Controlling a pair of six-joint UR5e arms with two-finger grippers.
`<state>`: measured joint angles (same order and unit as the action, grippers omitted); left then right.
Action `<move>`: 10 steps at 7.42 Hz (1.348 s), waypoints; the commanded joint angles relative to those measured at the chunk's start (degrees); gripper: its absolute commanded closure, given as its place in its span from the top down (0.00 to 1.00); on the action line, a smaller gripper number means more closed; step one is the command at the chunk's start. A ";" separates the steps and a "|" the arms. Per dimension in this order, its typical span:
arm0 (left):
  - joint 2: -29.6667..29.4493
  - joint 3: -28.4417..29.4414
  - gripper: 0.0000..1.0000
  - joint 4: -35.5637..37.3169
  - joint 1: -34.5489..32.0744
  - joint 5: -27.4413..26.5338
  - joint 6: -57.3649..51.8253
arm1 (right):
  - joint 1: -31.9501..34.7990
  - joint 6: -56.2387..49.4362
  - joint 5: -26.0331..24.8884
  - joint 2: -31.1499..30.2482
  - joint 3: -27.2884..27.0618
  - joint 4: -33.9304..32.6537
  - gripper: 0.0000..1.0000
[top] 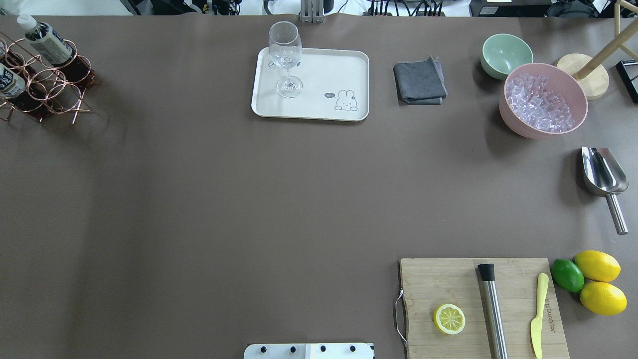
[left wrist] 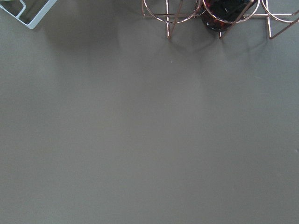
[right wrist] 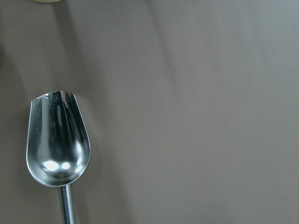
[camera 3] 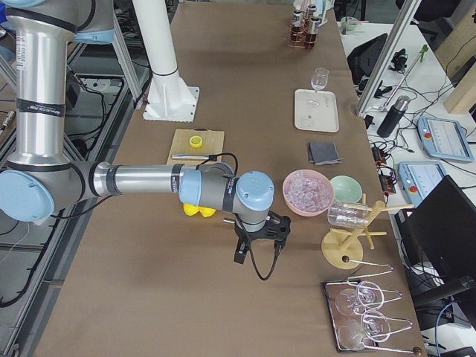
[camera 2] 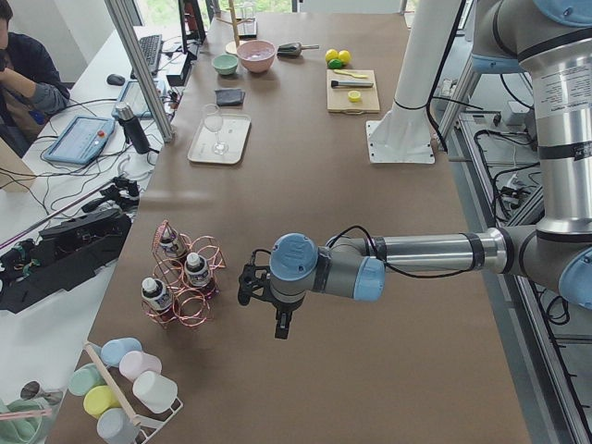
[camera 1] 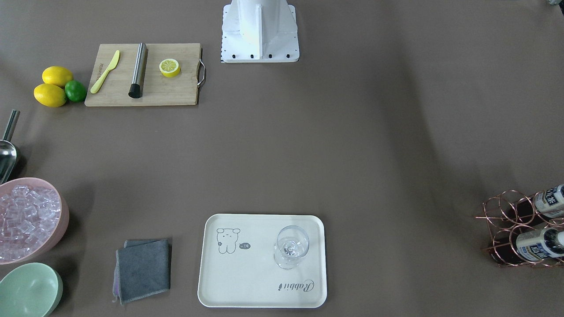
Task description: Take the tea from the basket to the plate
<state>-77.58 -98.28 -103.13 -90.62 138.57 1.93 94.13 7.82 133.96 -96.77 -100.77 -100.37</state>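
The basket (top: 47,87) stands at the table's far left corner, at the lower right in the front view (camera 1: 511,229). It holds three tea bottles (camera 2: 195,270) with white caps; two show from overhead (top: 45,42). The plate (top: 324,70) lies at the far middle with a wine glass (top: 285,60) on it. My left gripper (camera 2: 246,283) hovers over the table beside the basket, and it is open. The left wrist view shows the basket's lower rings (left wrist: 173,14) and one bottle's base (left wrist: 226,11). My right gripper (camera 3: 259,245) hovers above the scoop (right wrist: 58,140), open.
A pink bowl of ice (top: 543,99), a green bowl (top: 506,52) and a grey cloth (top: 419,82) sit at the far right. A steel scoop (top: 600,172) lies on the right edge. A cutting board (top: 481,304) with a half lemon, muddler and knife is near right.
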 commanded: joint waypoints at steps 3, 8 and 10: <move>-0.20 0.72 0.98 1.08 -0.17 3.37 0.00 | 0.00 0.00 -0.11 0.00 -0.04 0.00 1.00; -5.64 -0.08 0.98 1.26 -0.95 2.93 -17.51 | 0.00 0.00 -0.11 0.00 -0.04 0.00 1.00; -11.59 -0.16 0.98 6.49 -3.84 2.84 -32.25 | 0.00 0.00 -0.19 0.00 -0.04 0.00 1.00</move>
<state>-84.38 -98.44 -101.12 -91.90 141.50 -17.31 94.13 7.82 133.81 -96.77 -100.81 -100.37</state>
